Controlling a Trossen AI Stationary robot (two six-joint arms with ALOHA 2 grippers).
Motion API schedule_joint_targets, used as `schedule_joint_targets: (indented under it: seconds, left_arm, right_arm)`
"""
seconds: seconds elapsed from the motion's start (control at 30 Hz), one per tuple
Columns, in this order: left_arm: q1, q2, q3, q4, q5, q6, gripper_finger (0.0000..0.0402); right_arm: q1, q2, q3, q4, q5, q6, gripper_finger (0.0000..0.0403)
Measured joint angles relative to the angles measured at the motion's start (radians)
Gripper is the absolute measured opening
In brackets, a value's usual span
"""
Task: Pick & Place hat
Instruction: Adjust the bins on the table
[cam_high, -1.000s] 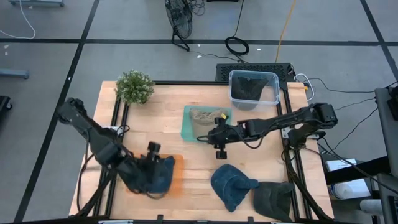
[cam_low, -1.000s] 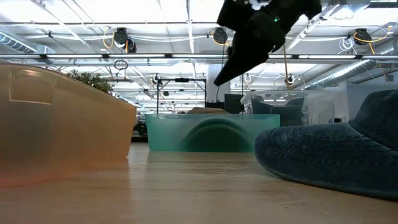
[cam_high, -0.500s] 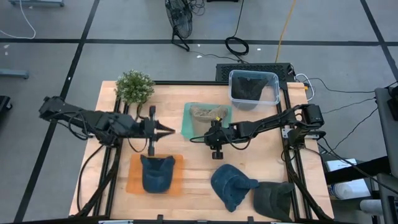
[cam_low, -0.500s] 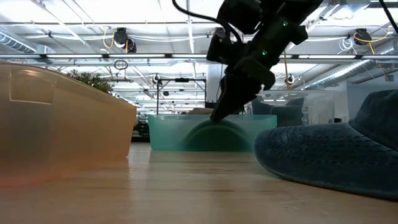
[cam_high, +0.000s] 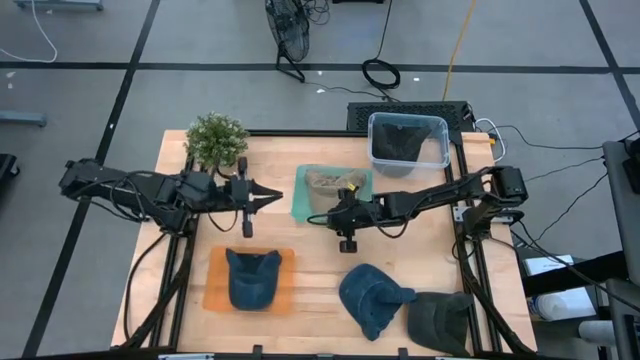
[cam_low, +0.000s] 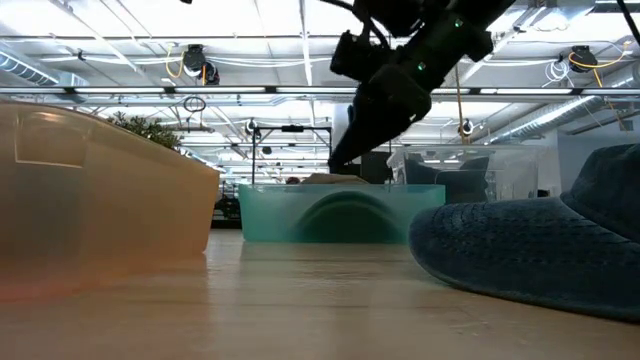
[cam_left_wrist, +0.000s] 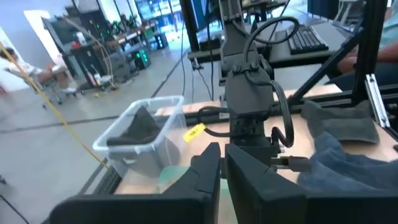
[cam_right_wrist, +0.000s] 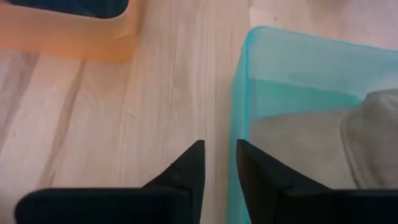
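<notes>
The right gripper (cam_high: 336, 212), fingers nearly closed and empty, hangs over the teal bin's (cam_high: 300, 206) near wall; lowering from here, it risks striking the rim instead of reaching the tan hat (cam_high: 331, 186) just beyond it. The left gripper (cam_high: 268, 199), also pinched empty, waits opposite. Only the right wrist view shows the fingertips (cam_right_wrist: 189, 163) straddling that wall; the high, low and left wrist views show the blue hat (cam_high: 371, 295) on the table behind.

Five hats: blue in the orange tray (cam_high: 249, 281), tan in the teal tray (cam_high: 328, 184), dark in the clear bin (cam_high: 407, 141), two loose. One plant (cam_high: 216, 139).
</notes>
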Motion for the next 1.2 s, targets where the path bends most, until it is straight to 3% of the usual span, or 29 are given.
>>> schedule_joint_targets:
  seconds: [0.3,1.2]
  left_arm:
    - [0.048,0.003,0.000,0.032,0.007,0.035,0.0037]
    - [0.053,0.006,0.000,-0.040,0.051,0.007,0.0037]
  right_arm:
    - [-0.039,0.001,-0.001,0.014,-0.002,-0.011,0.0126]
    - [-0.016,0.058,-0.015,0.023,-0.006,0.087,0.0114]
